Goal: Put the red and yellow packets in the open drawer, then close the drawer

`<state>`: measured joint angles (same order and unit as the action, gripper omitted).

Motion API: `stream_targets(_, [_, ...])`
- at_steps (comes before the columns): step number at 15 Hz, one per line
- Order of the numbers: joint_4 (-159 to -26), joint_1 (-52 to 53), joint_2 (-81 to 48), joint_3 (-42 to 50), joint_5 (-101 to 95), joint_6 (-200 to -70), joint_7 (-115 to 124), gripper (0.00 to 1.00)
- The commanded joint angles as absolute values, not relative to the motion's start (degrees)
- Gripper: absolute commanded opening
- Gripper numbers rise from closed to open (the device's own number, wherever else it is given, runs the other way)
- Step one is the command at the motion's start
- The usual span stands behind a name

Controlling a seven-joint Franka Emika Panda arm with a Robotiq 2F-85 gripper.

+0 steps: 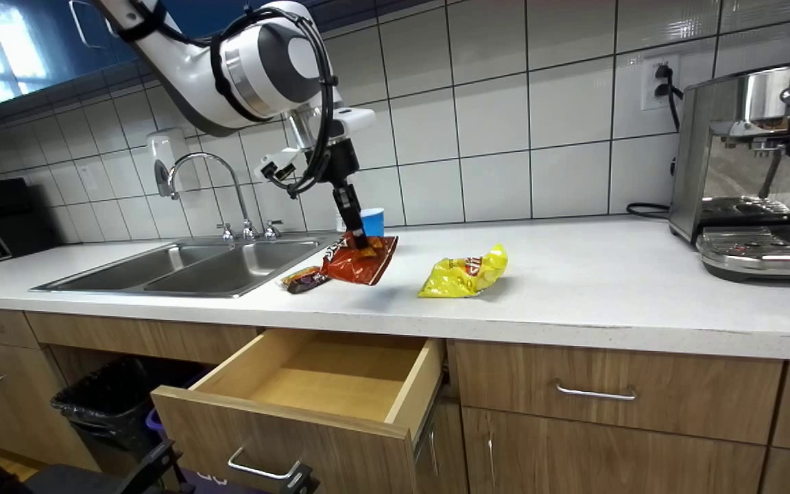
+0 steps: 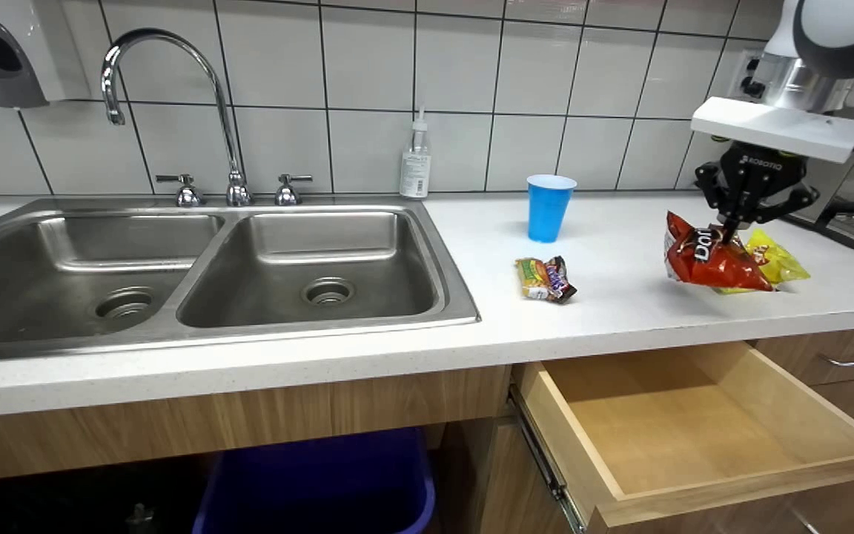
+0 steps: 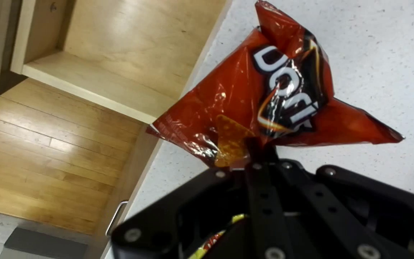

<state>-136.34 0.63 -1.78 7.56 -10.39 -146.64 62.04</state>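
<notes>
red packet [image 3: 261, 97], pinched between nearly meeting jaws, is presumably light, slippery and crushable, best held by a fold.

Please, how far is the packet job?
Done: the grasp on the red packet. In hand: the pincer holds it above the counter, not yet in the open drawer. Left: lower it in, add the yellow packet lying on the counter, close the drawer.
</notes>
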Motion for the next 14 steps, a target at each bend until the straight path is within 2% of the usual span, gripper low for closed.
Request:
stream_targets(1, [-142.2, -1.6, 4.9, 6.6, -9.1, -144.8, 55.2, 0.00])
stream_targets(14, [-153.6, -7.0, 11.0, 5.5, -14.3, -144.0, 44.3, 0.00])
